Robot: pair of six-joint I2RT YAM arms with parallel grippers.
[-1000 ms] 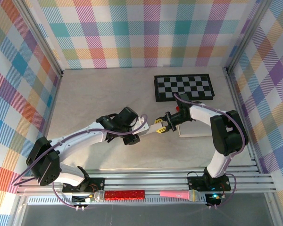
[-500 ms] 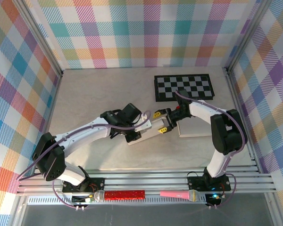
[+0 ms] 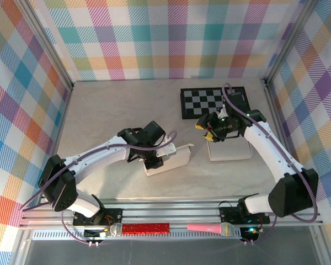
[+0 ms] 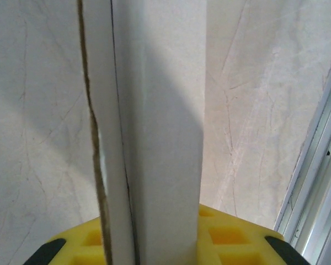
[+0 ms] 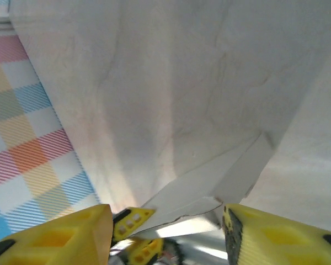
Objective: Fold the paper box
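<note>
Paper box [image 3: 176, 157] wall sits clamped in my left gripper [image 3: 156, 161]; I'd bring the spread-apart right gripper [image 3: 205, 131] in low, pressing slowly.

We look down on the table [image 3: 99, 110] from above and behind the bases. Our left wrist camera sits tight against the paper box [image 4: 160, 110]; the right wrist one faces left, sharing that box.

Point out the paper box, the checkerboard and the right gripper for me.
paper box [image 3: 176, 157]: top external view, on its white upper face.
checkerboard [image 3: 201, 102]: top external view, on its left half.
right gripper [image 3: 205, 130]: top external view, midway between its yellow fingertips.
</note>
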